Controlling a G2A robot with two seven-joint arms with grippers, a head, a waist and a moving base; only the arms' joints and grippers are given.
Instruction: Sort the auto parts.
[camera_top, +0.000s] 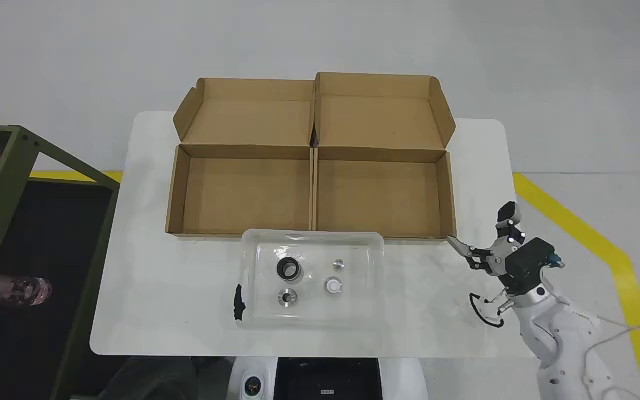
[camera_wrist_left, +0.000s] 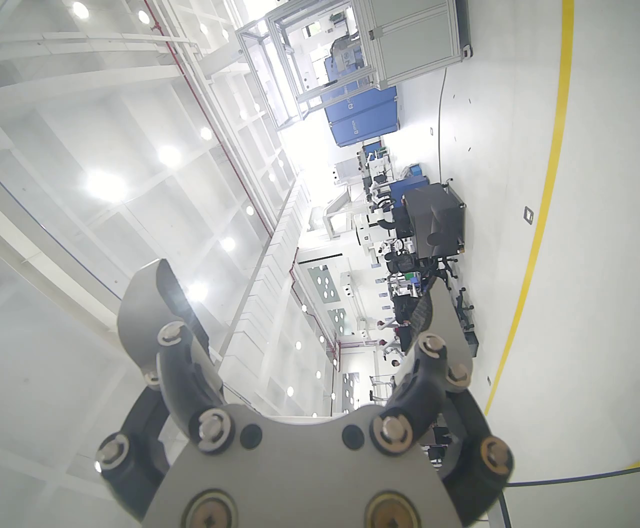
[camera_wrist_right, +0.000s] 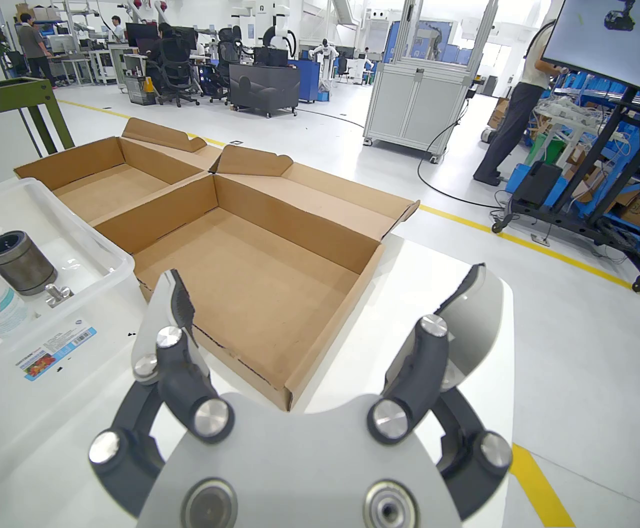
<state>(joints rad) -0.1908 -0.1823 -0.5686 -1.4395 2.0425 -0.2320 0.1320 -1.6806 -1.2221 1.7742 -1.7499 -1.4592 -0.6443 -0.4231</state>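
A clear plastic tray (camera_top: 262, 245) at the table's front middle holds a dark cylindrical bushing (camera_top: 290, 268), a small bolt (camera_top: 338, 264), a white bottle (camera_top: 332, 285) and a metal fitting (camera_top: 290, 297). The right wrist view shows the bushing (camera_wrist_right: 22, 267) and bolt (camera_wrist_right: 57, 292) inside the tray (camera_wrist_right: 107, 260). My right gripper (camera_top: 483, 231) hovers open over the table's right edge, beside the right box; its fingers (camera_wrist_right: 170, 300) hold nothing. My left gripper (camera_wrist_left: 295, 280) is open and empty, pointing across the hall.
Two open cardboard boxes sit side by side behind the tray, left (camera_top: 240, 195) and right (camera_top: 380, 195), lids folded back. A small black object (camera_top: 238, 303) lies left of the tray. A green frame (camera_top: 40, 160) stands left of the table.
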